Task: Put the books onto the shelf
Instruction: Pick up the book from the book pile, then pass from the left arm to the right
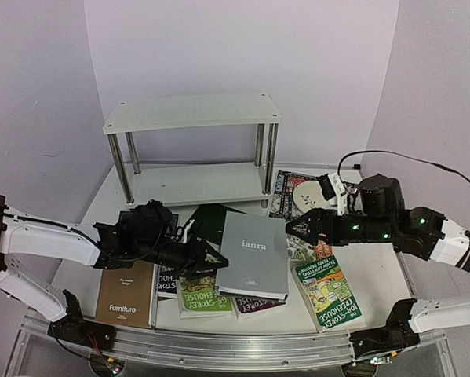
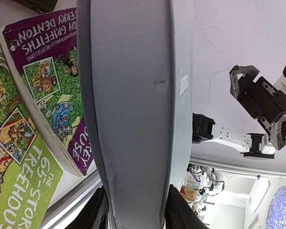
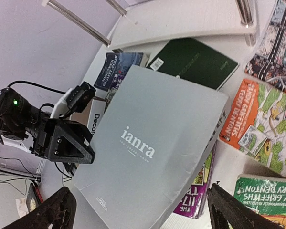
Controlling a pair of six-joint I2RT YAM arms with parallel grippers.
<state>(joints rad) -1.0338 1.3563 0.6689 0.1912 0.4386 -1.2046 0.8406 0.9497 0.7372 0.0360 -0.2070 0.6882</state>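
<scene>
Your left end effector [image 1: 205, 256] is clamped on the left edge of the grey ianra book [image 1: 254, 255], with fingers [image 2: 92, 212] on either side of that edge. The book is held up above the Treehouse paperbacks [image 1: 203, 302]. Right end effector [image 1: 296, 228] sits just off the book's right edge, jaws wide apart, holding nothing. Shelf [image 1: 191, 116] stands behind the book, apart from it. Dark green book [image 1: 211, 220] lies between the two. Brown Furniture book [image 1: 127, 294] is left of the grey one, flat on the tabletop [image 1: 380, 279].
</scene>
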